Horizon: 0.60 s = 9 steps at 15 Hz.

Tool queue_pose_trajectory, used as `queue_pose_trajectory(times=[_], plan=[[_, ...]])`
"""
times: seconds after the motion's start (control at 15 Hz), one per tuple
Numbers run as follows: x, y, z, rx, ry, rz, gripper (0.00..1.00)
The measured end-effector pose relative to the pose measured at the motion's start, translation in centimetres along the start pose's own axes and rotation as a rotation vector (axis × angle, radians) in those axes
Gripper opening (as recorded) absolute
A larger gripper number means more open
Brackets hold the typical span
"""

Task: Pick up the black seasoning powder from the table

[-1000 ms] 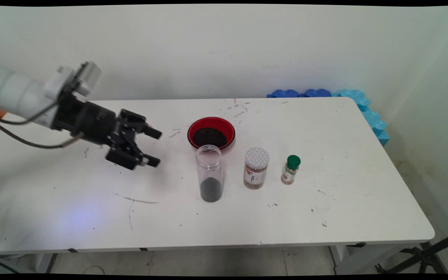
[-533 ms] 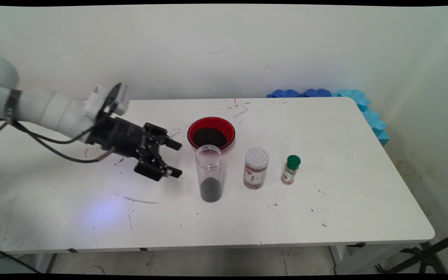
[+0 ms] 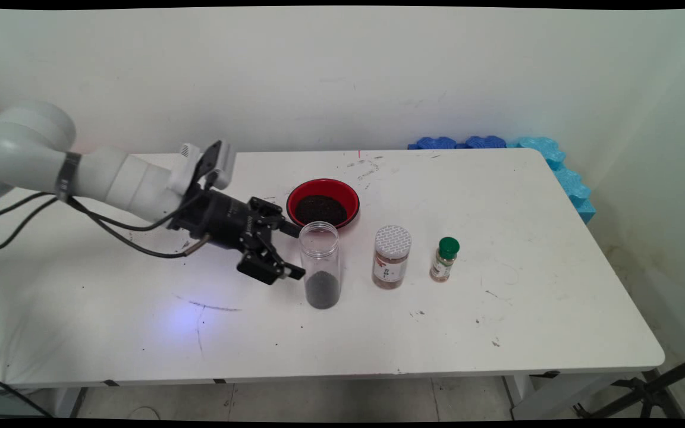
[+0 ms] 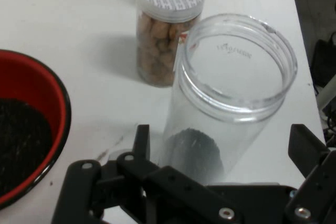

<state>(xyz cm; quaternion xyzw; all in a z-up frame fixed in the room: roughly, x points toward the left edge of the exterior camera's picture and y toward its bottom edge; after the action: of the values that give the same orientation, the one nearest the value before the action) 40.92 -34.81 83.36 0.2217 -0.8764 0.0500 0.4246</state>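
I see the gripper with its fingers spread wide and holding nothing, one finger on each side of the clear open jar. No contact between fingers and jar that I can make out. The jar stands upright on the white table, lidless, with a layer of dark grains in its bottom.

Taking the clear jar as my landmark: the red bowl of dark grains sits just behind it, toward the wall, apparently close to touching it. Beside the jar, on the side away from the arm, stands a jar with a white patterned lid and brown contents; farther along the same line is a small spice bottle with a green cap. All three containers are upright and apart from one another.

Blue foam pieces lie well beyond the jar at the table's far corner, against the wall.
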Motion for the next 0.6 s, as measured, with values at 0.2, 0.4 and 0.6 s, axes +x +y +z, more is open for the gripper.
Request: queue_pose_trajectory(times=[0.2,0.4,0.6], plan=[[0.2,-0.1,1.0,-0.004,0.002,0.005,1.0],[0.4,-0.2,1.9,-0.006,0.003,0.011,1.0],[0.4,-0.3,2.4,-0.008,0.004,0.014,1.0]])
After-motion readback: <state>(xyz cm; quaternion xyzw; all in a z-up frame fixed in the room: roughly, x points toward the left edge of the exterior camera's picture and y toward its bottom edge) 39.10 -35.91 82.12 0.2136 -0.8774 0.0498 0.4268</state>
